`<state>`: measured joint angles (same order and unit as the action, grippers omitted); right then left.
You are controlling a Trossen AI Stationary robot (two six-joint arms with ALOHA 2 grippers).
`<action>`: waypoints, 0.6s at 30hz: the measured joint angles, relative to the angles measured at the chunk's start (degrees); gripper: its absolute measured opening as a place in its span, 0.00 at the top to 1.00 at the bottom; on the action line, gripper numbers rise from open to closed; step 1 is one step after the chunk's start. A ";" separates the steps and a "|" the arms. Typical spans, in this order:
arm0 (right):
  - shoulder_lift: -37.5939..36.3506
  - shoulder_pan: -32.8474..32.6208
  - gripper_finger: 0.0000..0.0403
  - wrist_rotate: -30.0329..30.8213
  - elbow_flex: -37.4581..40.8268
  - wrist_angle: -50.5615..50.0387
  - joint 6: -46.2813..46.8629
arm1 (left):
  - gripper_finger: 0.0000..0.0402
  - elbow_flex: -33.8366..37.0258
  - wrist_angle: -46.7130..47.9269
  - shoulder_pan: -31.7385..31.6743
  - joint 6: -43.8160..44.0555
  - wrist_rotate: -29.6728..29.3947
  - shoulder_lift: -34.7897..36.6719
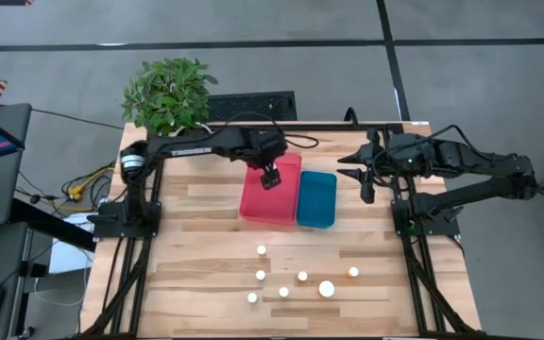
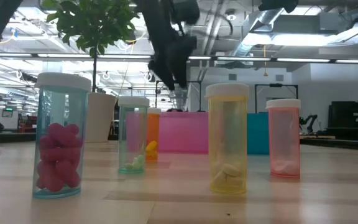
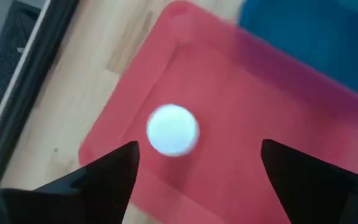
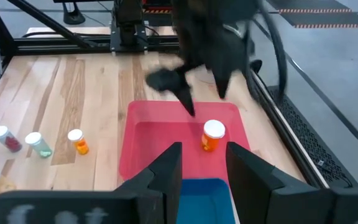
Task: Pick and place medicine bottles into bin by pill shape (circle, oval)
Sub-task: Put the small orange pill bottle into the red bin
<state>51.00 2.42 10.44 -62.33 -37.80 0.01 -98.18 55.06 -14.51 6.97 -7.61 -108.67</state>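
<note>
An amber-orange medicine bottle with a white cap (image 4: 212, 137) stands upright on the floor of the red bin (image 1: 253, 203). It shows from above in the left wrist view (image 3: 173, 129). My left gripper (image 1: 270, 179) hangs open above it, fingers pointing down and touching nothing (image 3: 197, 146). Several more white-capped bottles (image 1: 302, 276) stand on the near half of the table, with teal, yellow, orange and pink bodies (image 2: 227, 140). My right gripper (image 1: 366, 194) waits open and empty to the right of the blue bin (image 1: 316, 198).
The blue bin stands against the red bin's right side at the table's middle. A potted plant (image 1: 168, 94) stands at the far left corner and a dark perforated panel lies beyond the far edge. Bare wood lies between the bins and the bottles.
</note>
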 joint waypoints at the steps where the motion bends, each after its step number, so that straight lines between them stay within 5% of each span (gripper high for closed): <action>1: 0.00 0.00 0.66 0.00 0.00 0.00 0.00 | 0.18 -0.17 0.83 0.57 0.65 0.24 1.34; 9: 0.00 0.00 0.66 0.04 0.00 -0.41 -0.02 | 0.18 -0.05 4.95 8.23 3.06 2.49 13.48; 18: 0.00 0.00 0.66 0.00 0.00 -0.58 0.02 | 0.18 2.08 4.02 21.86 4.90 -3.29 18.35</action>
<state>51.00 2.42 10.44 -62.33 -38.38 0.03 -96.11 59.08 7.35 11.87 -10.90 -90.32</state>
